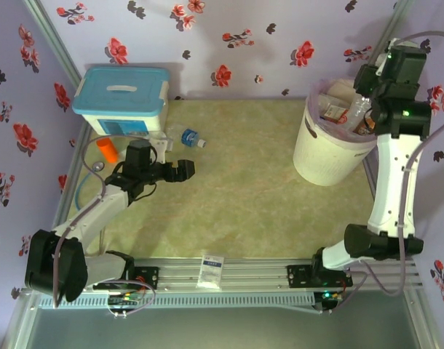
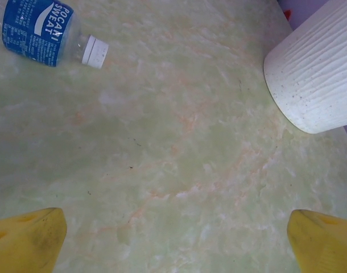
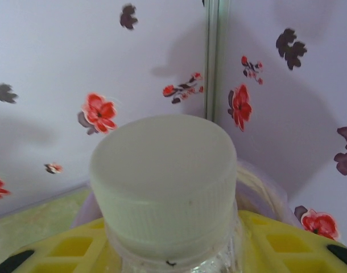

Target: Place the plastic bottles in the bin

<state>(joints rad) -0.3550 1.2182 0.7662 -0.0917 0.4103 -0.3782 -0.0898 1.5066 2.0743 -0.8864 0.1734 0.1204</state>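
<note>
My right fingers [image 1: 367, 105] are closed on a clear bottle [image 3: 162, 182]. The wrist view shows its neck sitting between the two yellow pads, just under the white ribbed cap. I hold it above the bin [image 1: 331, 156], over the rim at the 1 o'clock side, and other bottles [image 1: 335, 110] lie inside on the pink liner. I judge this bottle to be empty and very light, with thin walls that dent under pressure. The stiff neck is therefore a good place to grip.

My left fingers [image 1: 184, 171] are spread fully wide and hold nothing, only bare counter [image 2: 179, 153] lies between them. The blue-label bottle [image 2: 40, 28] lies on its side at about 11 o'clock in my wrist view, well apart from me. It looks smooth and round, so I think it can roll away at a push. I would take it across the labelled body, not too hard.

In the top view, the white box with the blue lid [image 1: 120, 102] stands at 10 o'clock from the left fingers and the orange cylinder [image 1: 108, 150] at 9 o'clock, both near this bottle. The way to the bin at 3 o'clock seems free.
</note>
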